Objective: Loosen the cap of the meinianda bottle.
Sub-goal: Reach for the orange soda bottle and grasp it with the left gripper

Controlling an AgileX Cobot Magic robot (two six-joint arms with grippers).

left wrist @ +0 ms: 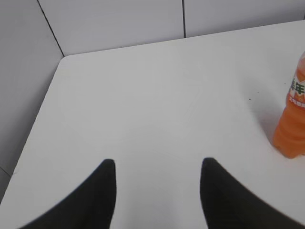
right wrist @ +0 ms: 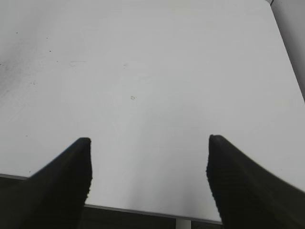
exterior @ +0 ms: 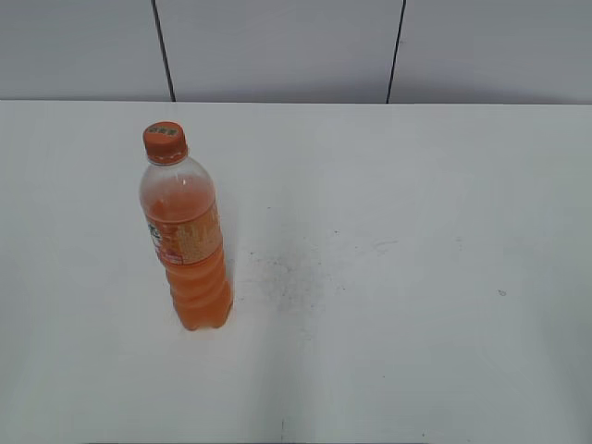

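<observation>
A white table (exterior: 388, 305) runs back to a pale panelled wall (exterior: 277, 46), and the bottle (exterior: 185, 245) stands upright on its left part, its cap (exterior: 165, 141) screwed on top and a patch of dark scuffs (exterior: 282, 277) on the table just right of its base. The left gripper (left wrist: 157, 167) hangs above bare table well to the left of the bottle, fingers partly open with nothing between them. The right gripper (right wrist: 148, 145) is over the table's near edge, far from the bottle, spread wide and also holding nothing.
</observation>
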